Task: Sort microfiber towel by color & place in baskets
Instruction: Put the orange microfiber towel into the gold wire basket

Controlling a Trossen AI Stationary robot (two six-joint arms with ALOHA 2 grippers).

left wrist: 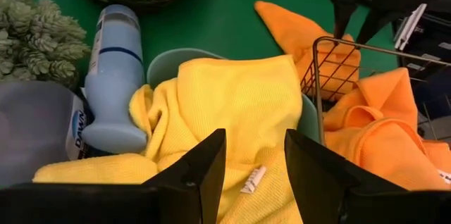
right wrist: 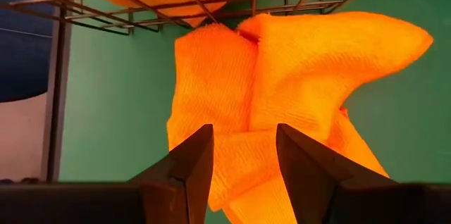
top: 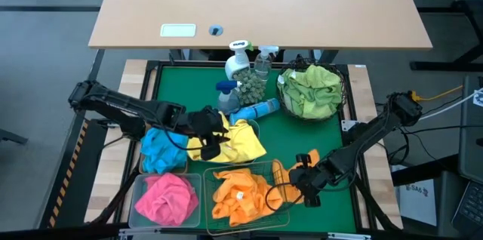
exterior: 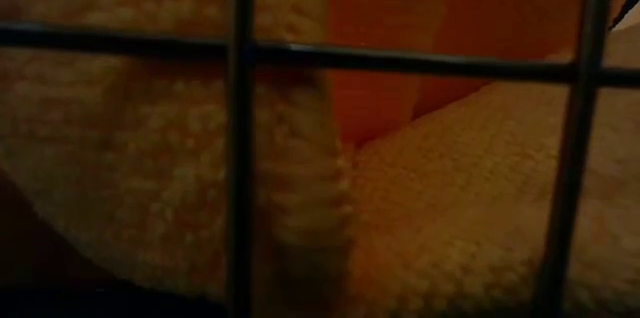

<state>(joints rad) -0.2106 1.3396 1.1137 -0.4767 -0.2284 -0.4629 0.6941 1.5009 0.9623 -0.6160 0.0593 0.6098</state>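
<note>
- Left tool (top: 213,136) hovers over the soft yellow microfiber towel (top: 238,140), which is heaped in the rounded teal plastic tub (left wrist: 163,62); its dark wedge fingers (left wrist: 204,164) stand apart above the cloth, gripping nothing.
- Right tool (top: 302,180) hovers low over the green felt surface (top: 189,89), fingers spread over a nubbly orange microfiber towel (right wrist: 282,90) lying crumpled just outside the rectangular wire basket (top: 273,166) (not clamped on it, as far as the wrist view shows).
- More orange cloth (top: 238,195) fills that basket.
- Fluffy pink towel (top: 166,197) bunched in the clear plastic bin (top: 136,187); blue towel (top: 161,149) beside it.
- Lime-green towels (top: 311,89) piled in the round black wire-mesh basket (top: 285,103).
- Pale blue plastic spray bottle (left wrist: 116,76) lies on its side by the tub.
</note>
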